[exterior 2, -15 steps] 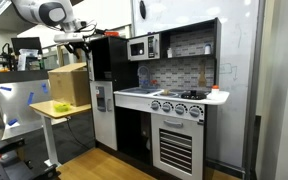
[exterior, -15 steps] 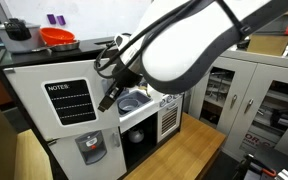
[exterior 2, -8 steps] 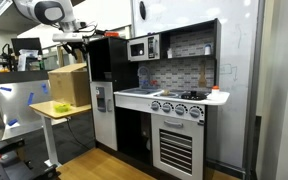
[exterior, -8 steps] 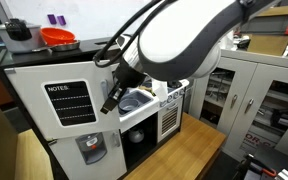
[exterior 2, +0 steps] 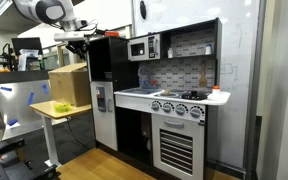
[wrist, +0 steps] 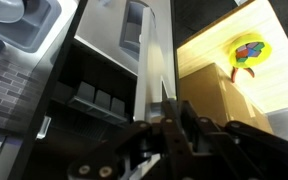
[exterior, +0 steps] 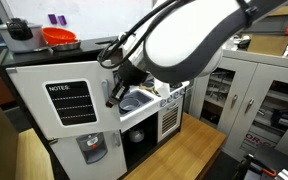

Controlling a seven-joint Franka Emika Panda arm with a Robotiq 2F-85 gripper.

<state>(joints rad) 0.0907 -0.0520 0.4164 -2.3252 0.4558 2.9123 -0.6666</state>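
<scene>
White handle (wrist: 150,60) edging the fridge door (exterior: 69,112) is clamped in the fingers (wrist: 187,118), cardboard box (wrist: 224,100) close beside.

Pincer (exterior 2: 85,39) too tiny, ext. view

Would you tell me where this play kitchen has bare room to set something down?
The fridge top is bare between the orange bowl and its near corner; the pot end is crowded. Sink and burners fill the counter. The tool clamps the door bar.

handle (wrist: 151,60): smooth, pale, glossy | fridge door (exterior: 56,132): matt white | box (exterior 2: 70,84): matt cardboard
</scene>
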